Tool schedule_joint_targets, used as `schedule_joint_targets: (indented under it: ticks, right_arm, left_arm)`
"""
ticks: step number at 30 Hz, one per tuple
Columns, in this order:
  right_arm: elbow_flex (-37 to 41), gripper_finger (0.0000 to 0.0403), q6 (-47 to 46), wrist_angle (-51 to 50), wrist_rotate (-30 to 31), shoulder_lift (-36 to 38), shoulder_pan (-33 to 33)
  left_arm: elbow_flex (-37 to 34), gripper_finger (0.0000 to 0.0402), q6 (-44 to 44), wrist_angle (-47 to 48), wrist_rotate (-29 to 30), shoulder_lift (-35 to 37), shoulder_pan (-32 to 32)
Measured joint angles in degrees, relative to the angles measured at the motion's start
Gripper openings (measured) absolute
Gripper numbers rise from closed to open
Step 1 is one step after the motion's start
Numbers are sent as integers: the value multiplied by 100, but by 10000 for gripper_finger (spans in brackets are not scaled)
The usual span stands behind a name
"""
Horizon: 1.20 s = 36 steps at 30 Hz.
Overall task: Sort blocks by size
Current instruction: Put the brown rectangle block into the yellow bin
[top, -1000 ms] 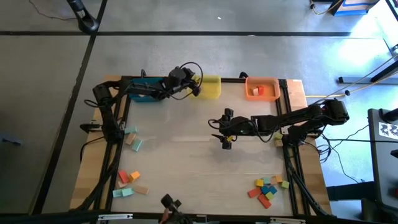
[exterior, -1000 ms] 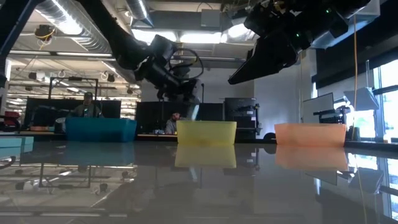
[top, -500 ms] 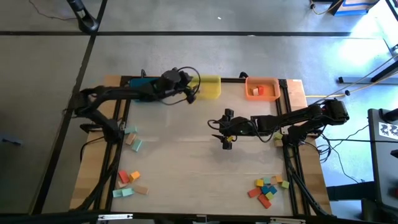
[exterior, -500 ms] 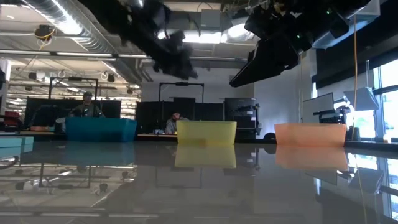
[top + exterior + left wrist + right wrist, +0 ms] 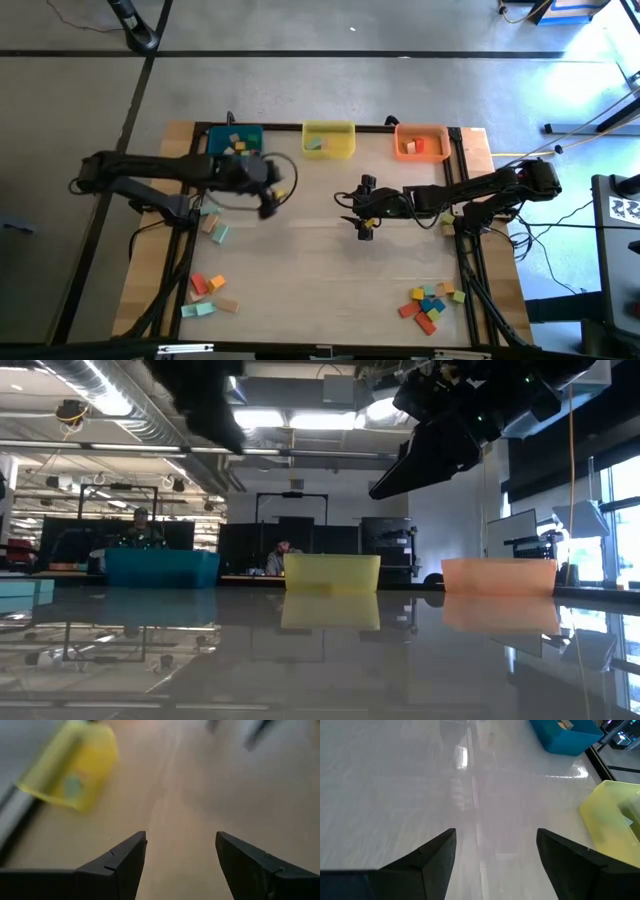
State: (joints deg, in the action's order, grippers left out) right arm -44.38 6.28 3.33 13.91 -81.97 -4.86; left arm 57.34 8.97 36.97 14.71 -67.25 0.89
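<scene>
Left tool now off yellow bin, jaws apart, empty.

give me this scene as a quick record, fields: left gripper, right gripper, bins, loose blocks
left gripper: jaws open, empty, over bare table below the blue bin
right gripper: jaws open, empty, at table centre
bins: blue, yellow bin and orange bin along the far edge, each with blocks inside
loose blocks: left-side blocks, right-corner blocks

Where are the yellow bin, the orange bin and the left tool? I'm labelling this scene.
yellow bin (image 5: 329, 141): high view, middle of the bin.
orange bin (image 5: 499, 575): low view, front wall.
left tool (image 5: 180, 855): left wrist view, midway between its open fingertips.
</scene>
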Motion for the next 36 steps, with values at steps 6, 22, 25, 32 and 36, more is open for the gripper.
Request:
schedule_joint_targets:
  ticks: [6,22,25,32,36]
  right_arm:
    - [0,276,-3,4,0,0,0]
    - [0,276,-147,0,2,0,0]
    - [0,276,-151,-18,26,0,0]
    - [0,276,-151,-20,63,0,0]
    - [0,276,-145,-24,121,0,2]
  left_arm:
    - [-2,226,1160,791,-2,2,-1230]
    - [-604,226,4298,563,-7,-285,-3765]
    - [-682,226,4310,46,-30,-555,-4041]
    - [-688,226,3884,-585,-145,-1365,-4627]
    - [-688,226,3740,-609,-443,-1801,-4916]
